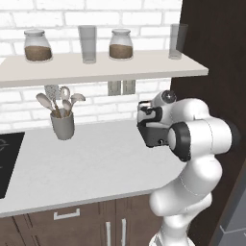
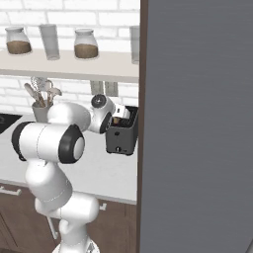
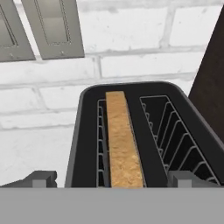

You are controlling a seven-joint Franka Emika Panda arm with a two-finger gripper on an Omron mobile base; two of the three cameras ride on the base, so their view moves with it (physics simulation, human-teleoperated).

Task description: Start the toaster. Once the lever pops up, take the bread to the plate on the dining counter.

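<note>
in the hand view we see our jaws spread wide, tips low at both edges, gripping nothing, above the toaster (image 3: 131, 135) at centre frame. the bread (image 3: 124, 140) stands in its left slot. the left base view adds a utensil cup (image 1: 62, 124) on the surface (image 1: 96, 163) at left.

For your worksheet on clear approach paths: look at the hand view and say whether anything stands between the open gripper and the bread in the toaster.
Nothing visible does. The gripper is open, its fingertips either side of the toaster. The bread stands on edge in the left slot, straight ahead. The right slot holds nothing.
</note>
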